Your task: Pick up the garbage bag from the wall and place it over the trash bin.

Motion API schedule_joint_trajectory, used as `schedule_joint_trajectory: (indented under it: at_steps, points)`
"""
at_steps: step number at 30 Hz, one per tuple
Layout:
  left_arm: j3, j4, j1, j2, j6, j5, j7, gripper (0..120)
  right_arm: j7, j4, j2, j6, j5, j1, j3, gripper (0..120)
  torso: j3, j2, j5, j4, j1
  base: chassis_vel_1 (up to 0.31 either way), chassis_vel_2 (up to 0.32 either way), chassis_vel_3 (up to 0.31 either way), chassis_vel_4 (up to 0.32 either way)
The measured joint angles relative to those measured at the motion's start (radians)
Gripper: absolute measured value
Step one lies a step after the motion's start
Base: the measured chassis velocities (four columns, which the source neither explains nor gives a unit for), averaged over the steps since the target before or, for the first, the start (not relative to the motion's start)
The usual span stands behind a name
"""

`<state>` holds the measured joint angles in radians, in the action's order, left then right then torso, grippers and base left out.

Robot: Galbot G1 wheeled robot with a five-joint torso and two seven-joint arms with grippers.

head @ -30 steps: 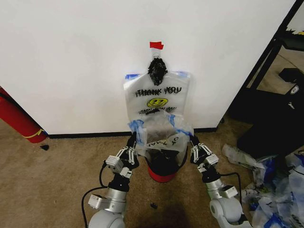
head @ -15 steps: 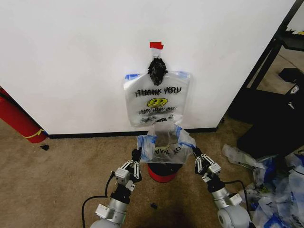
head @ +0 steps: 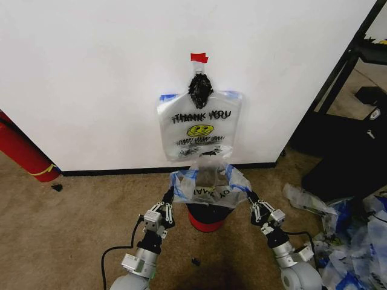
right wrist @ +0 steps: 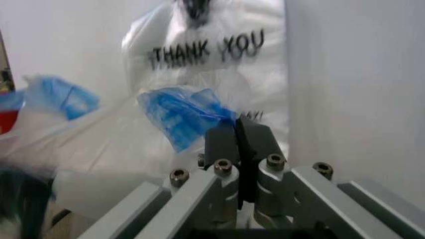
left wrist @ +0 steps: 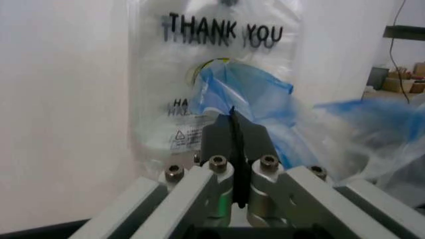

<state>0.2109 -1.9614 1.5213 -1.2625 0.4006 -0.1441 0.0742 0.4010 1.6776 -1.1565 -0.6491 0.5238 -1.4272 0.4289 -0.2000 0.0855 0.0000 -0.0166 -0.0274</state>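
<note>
- Left gripper (head: 169, 194): jaws fully closed, pads pressed flat together in the left wrist view (left wrist: 232, 130), pinching the blue-tinted left handle of the thin translucent whitish plastic garbage bag (head: 208, 184).
- Right gripper (head: 250, 197): jaws also fully closed, pads meeting in the right wrist view (right wrist: 238, 133), pinching the bag's crumpled blue right handle (right wrist: 182, 113).
- Held bag is stretched open between the two grippers, mouth spread wide, print upside down on the near face, hanging just above the bin and draping onto its rim.
- Small round black trash bin with red base (head: 204, 221) stands on the brown carpet (head: 78, 217), near the wall, between the two grippers; its top is mostly covered by the bag, red base visible below.
- Both arms reach forward from the near edge of the head view, left arm left of the bin, right arm right of it.
- Behind, a second whitish plastic bag with black "THANK YOU" print and yellow smiley (head: 200, 127) hangs flat on the white wall (head: 91, 72), just above and behind the held bag.
- Black knotted clump (head: 200, 89) sits at the top of the hanging bag, under a strip of red tape (head: 199, 58).
- Long red cylinder (head: 21, 150) leans at far left against the wall.
- Pile of crumpled clear and blue plastic bags (head: 344, 241) lies on the floor at right, near black shelving (head: 344, 66).
</note>
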Motion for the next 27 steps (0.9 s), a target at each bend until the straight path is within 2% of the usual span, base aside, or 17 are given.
schedule_joint_trajectory:
  at_steps: [7,16,20,27]
  points:
    - [-0.013,0.060,-0.027,-0.029,0.034,-0.014,-0.014,0,0.102,0.016,-0.021,-0.064,0.052,0.002,0.024,0,0.000,0.000,0.0000,0.0001,0.000,0.000,0.000,0.000,0.000]
    - [-0.024,0.069,-0.041,-0.041,0.078,-0.090,-0.074,0,0.088,-0.087,-0.044,-0.103,-0.011,0.019,0.028,0,0.000,0.000,0.0001,0.0000,0.000,0.000,0.000,0.000,0.000]
    - [-0.014,0.083,-0.036,-0.025,0.078,-0.060,-0.062,0,0.079,-0.130,-0.037,-0.123,-0.019,0.028,0.022,0,0.000,0.000,0.0001,0.0000,0.000,0.000,0.000,0.000,0.000]
    - [0.003,0.090,0.008,0.050,0.080,0.070,-0.033,0,0.082,-0.181,0.006,-0.171,-0.021,0.024,-0.016,0,0.000,0.000,-0.0001,0.0001,0.000,0.000,0.000,0.000,0.000]
